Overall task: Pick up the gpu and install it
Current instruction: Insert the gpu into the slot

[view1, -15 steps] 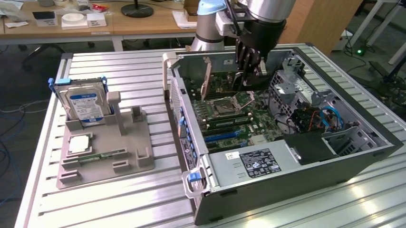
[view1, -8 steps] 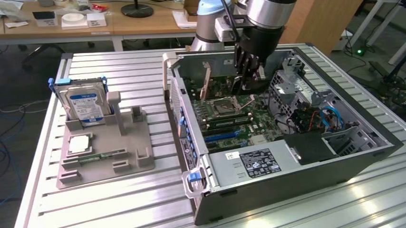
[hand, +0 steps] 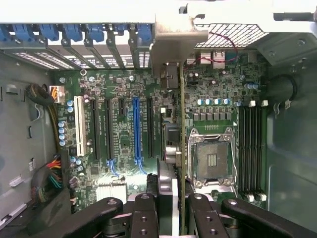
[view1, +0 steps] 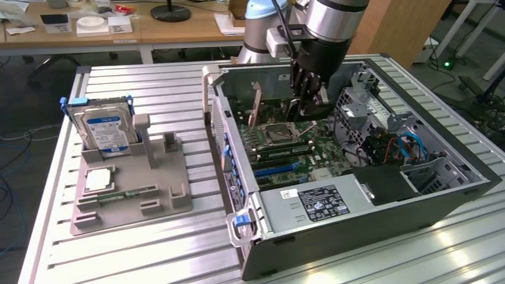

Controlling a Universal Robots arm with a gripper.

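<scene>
The gpu [view1: 272, 110] is a thin dark card with a pale metal bracket strip [view1: 256, 102] on one end. It stands on edge inside the open computer case [view1: 442, 195], low over the motherboard [view1: 304, 151]. My gripper [view1: 304, 107] reaches down into the case and is shut on the card's end away from the bracket. In the wrist view the gpu [hand: 182, 144] runs edge-on away from my gripper [hand: 173, 210], between the expansion slots [hand: 136, 129] and the CPU socket [hand: 212, 158]. Its bracket [hand: 177, 42] is still clear of the case's rear slot openings.
A grey holder tray [view1: 170, 198] on the exterior view's left carries a blue-labelled hard drive [view1: 106, 131], a square chip [view1: 101, 177] and a narrow memory stick [view1: 130, 192]. Inside the case are the power supply [view1: 316, 204], a drive cage [view1: 371, 109] and cables [view1: 410, 148].
</scene>
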